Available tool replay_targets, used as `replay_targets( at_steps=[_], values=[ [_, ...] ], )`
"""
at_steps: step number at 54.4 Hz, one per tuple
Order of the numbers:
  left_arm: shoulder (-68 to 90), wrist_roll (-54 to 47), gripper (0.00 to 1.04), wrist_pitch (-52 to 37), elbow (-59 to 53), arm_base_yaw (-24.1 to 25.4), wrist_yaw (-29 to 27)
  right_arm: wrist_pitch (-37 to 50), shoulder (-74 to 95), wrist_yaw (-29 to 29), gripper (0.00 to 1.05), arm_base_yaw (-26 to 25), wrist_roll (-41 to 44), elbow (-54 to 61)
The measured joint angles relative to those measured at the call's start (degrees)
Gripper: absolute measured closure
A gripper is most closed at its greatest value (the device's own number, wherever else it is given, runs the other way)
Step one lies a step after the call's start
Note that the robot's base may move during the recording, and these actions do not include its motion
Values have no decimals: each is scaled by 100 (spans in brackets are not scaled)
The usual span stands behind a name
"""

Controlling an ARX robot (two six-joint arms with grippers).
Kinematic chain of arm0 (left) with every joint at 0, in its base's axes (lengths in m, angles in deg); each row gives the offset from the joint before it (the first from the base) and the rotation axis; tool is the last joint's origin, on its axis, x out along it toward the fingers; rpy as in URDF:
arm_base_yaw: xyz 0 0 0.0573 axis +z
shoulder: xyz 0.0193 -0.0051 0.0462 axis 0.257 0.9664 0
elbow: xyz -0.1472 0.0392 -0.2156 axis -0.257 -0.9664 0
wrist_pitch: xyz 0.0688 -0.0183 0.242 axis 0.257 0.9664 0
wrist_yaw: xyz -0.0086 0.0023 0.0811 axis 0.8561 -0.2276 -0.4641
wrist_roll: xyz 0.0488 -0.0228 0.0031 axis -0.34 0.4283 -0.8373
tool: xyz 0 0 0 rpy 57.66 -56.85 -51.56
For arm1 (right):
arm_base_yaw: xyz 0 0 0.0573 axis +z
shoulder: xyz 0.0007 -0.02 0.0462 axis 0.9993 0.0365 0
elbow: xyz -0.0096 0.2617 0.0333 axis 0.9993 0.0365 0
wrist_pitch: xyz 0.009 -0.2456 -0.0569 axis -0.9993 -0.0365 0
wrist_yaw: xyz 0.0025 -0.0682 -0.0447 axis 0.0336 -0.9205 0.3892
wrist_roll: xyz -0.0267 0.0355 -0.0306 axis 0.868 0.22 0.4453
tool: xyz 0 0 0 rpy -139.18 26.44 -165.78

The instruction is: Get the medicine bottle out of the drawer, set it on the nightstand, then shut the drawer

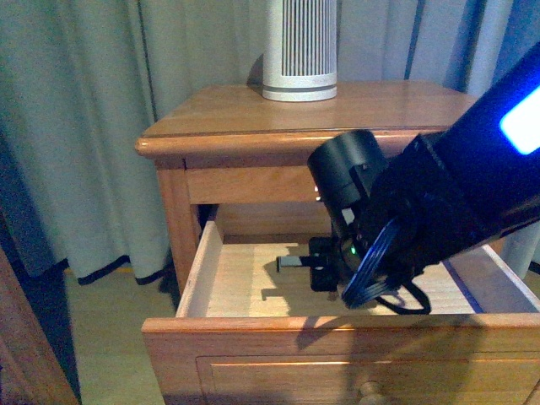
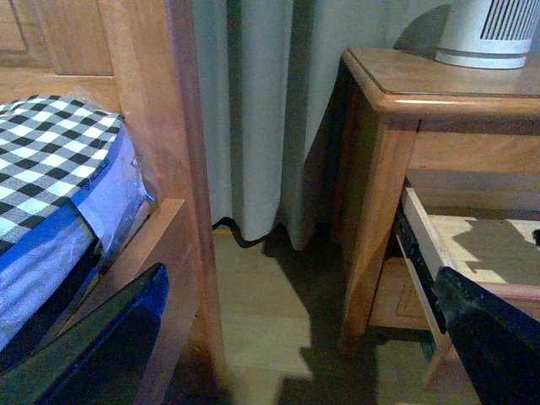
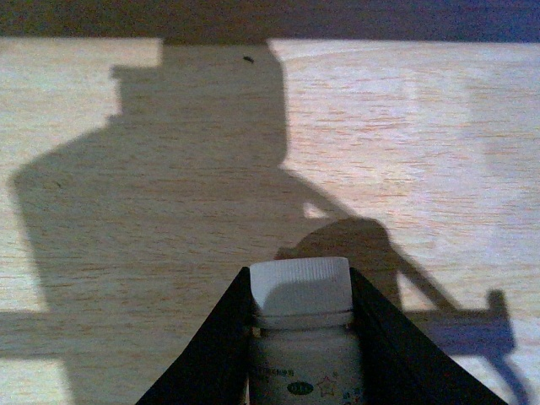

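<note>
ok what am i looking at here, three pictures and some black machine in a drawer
It is a robot with two arms, each ending in a two-fingered gripper with a camera at the wrist. The front view looks out from the robot's body: its right arm reaches into the open upper drawer of a wooden nightstand, which has a white slatted device on top. The right wrist view looks along the right gripper, shut on a white-capped medicine bottle inside the drawer. The left wrist view shows the left gripper open and empty, near a bed with a checked cloth.
</note>
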Motion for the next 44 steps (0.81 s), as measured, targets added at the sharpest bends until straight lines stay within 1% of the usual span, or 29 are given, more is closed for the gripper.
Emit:
replay_targets(
  at_steps=[6,10,14,20,25,29,34,37,40,44],
  values=[
    [0,-2,7,0,0,0,-2,-704,-802,61,75,50,-501,37],
    [0,0,7,0,0,0,0,-1357,-1464,354,75,109,-909,155],
    [0,0,7,0,0,0,0,-1757,-2015,527,75,177,-1150,350],
    [0,0,7,0,0,0,0,-1862,-2592,507,75,205,-1182,409],
    [0,-2,7,0,0,0,0,-1565,-3008,190,75,107,-876,317],
    [0,-2,7,0,0,0,0,-1294,-3161,-7,75,-85,-542,46],
    [0,0,7,0,0,0,-2,-1084,-3014,-101,75,-658,42,-688],
    [0,-2,7,0,0,0,0,-1075,-2592,4,75,-1010,254,-1182],
    [0,0,7,0,0,0,0,-1043,-2107,173,75,-1259,398,-1550],
    [0,0,7,0,2,0,-2,-846,-1502,315,75,-1440,560,-1845]
  ],
)
